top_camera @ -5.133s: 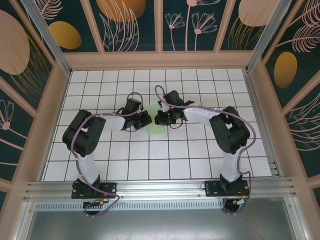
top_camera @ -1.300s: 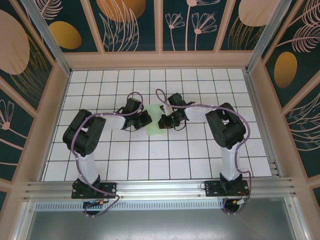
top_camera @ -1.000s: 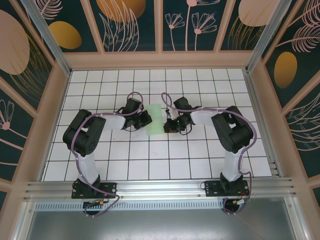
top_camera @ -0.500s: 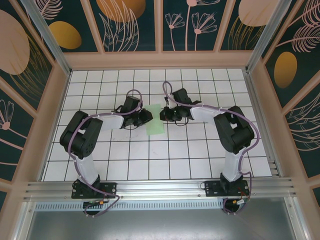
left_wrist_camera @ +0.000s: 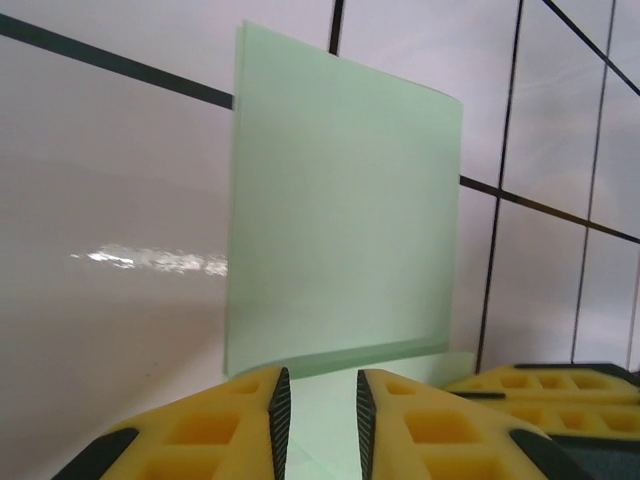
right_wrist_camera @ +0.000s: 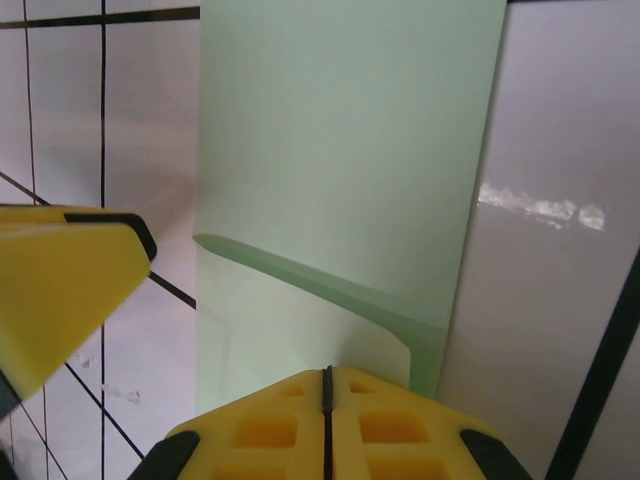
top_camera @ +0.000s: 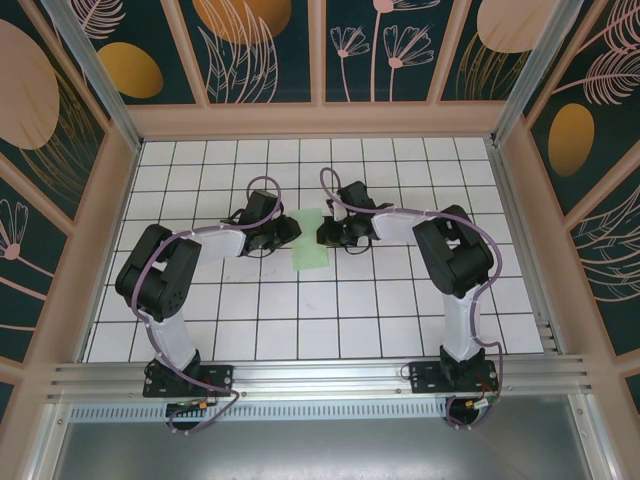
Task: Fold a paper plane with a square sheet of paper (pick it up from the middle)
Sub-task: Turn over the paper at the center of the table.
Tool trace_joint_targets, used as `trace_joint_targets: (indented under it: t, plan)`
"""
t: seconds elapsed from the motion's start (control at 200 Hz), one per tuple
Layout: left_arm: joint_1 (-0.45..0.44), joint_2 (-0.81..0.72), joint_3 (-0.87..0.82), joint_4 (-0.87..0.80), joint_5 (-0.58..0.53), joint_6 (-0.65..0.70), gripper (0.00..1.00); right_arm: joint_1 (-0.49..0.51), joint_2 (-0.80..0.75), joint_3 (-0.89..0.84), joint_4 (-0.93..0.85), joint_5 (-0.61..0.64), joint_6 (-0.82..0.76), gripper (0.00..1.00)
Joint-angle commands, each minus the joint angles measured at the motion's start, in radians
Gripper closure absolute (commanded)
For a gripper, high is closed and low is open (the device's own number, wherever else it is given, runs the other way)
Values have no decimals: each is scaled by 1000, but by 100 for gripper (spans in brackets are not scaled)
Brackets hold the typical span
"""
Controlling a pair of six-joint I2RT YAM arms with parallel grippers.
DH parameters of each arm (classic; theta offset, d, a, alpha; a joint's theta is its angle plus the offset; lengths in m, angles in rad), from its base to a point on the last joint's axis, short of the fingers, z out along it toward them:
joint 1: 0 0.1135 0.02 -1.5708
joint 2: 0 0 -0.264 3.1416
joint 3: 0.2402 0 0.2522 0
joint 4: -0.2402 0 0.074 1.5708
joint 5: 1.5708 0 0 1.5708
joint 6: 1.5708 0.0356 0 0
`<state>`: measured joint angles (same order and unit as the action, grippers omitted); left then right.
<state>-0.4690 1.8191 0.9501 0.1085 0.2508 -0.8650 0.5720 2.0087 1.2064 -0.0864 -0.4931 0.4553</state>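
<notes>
The square sheet of paper (top_camera: 312,245) is pale mint green and lies mid-table, folded into a narrow strip. No paper plane is in view. My left gripper (top_camera: 290,232) is at the strip's left edge. In the left wrist view its jaws (left_wrist_camera: 318,375) are open by a narrow gap, over the paper (left_wrist_camera: 340,220). My right gripper (top_camera: 324,234) is at the strip's right edge. Its jaws (right_wrist_camera: 326,370) are shut, and a raised flap of the paper (right_wrist_camera: 340,150) runs into their tips and casts a shadow on the layer below.
The white grid table (top_camera: 400,310) has bare tiles on all sides of the arms. Wooden frame walls (top_camera: 110,220) close off the left, right and far sides. An aluminium rail (top_camera: 320,380) runs along the near edge by the arm bases.
My left jaws have parted from shut to a narrow gap. The right gripper moved down and right, back to the paper's right edge. The left arm shifted slightly farther away.
</notes>
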Motion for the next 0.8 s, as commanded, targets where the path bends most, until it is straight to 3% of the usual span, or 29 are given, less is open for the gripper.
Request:
trace_joint_targets:
  t: [0.0,0.27,0.796]
  plan:
    - [7,0,-12,63,79,-6,73,5,32,30,-23,14,19,92]
    - [7,38,-13,76,113,-31,74,4,54,28,-56,39,35,93]
    - [1,15,-99,145,120,-181,60,-20,53,-74,1,28,160,93]
